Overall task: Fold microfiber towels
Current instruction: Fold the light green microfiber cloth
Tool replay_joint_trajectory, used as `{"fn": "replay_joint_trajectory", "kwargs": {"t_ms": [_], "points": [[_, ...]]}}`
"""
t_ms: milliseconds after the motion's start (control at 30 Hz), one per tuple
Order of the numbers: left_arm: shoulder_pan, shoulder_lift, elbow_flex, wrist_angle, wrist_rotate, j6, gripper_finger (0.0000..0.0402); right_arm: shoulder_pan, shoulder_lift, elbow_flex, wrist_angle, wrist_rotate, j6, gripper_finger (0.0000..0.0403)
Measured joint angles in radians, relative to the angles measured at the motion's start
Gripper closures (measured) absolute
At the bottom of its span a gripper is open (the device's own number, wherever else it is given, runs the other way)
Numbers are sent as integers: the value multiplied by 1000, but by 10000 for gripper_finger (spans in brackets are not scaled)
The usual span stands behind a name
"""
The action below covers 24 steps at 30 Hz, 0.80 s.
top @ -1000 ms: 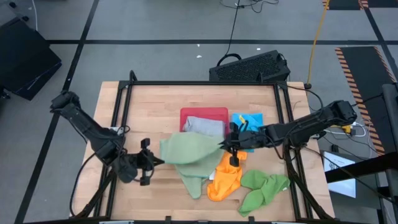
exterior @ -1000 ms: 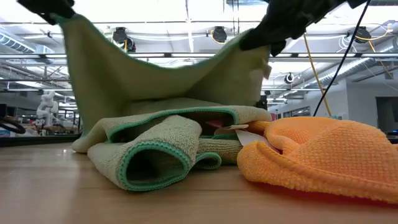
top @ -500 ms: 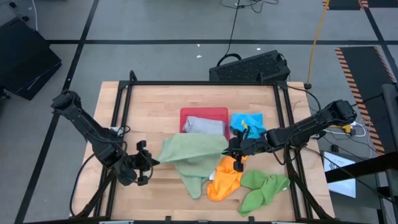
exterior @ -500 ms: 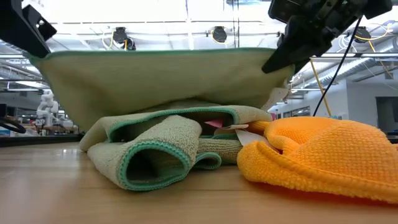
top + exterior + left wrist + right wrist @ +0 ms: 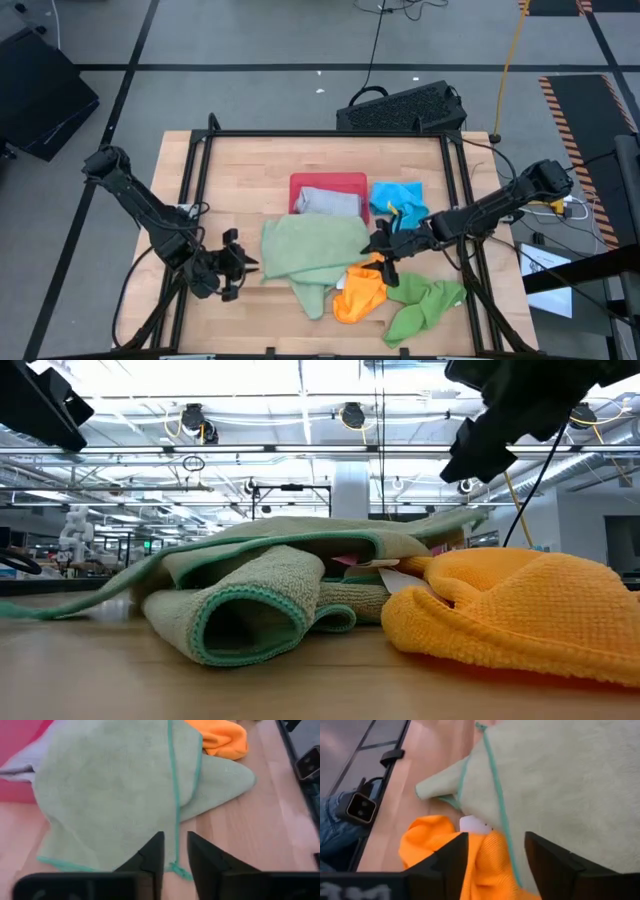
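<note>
1. Now the left gripper (image 5: 238, 276) hangs at about eight o'clock above the wooden table (image 5: 240, 180), its two dark fingers (image 5: 152, 856) parted by a narrow gap and holding nothing; the teal-edged corner of the spread sage green microfiber towel (image 5: 312, 246) lies on the wood just past their tips
2. Over at four o'clock of the table's middle, the right gripper (image 5: 383, 252) hangs with its fingers (image 5: 547, 855) spread wide and empty, above the seam where the sage green cloth meets the crumpled orange microfiber towel (image 5: 360, 290)
3. Between the two grippers the spread sage green towel lies flat, draped over a second, rumpled sage green towel (image 5: 245, 605) whose rolled end pokes out toward six o'clock
4. At twelve o'clock of that pile sits the rigid red rectangular tray (image 5: 330, 183), with a folded grey-blue microfiber towel (image 5: 327, 201) resting in it and the sage green cloth overlapping its near edge
5. Just at three o'clock of the tray lies the bright blue microfiber towel (image 5: 397, 195), bunched
6. Down at five o'clock, near the table's edge, the bright green microfiber towel (image 5: 422, 303) lies crumpled, touching the orange one
7. Beyond the table at one o'clock a black wedge-shaped case rests on the floor
</note>
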Motion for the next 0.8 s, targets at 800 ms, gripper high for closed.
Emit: {"fn": "replay_joint_trajectory", "kwargs": {"t_ms": [800], "points": [[685, 0, -172, 103, 434, 495, 153, 103, 0, 0, -24, 247, -2, 200]]}}
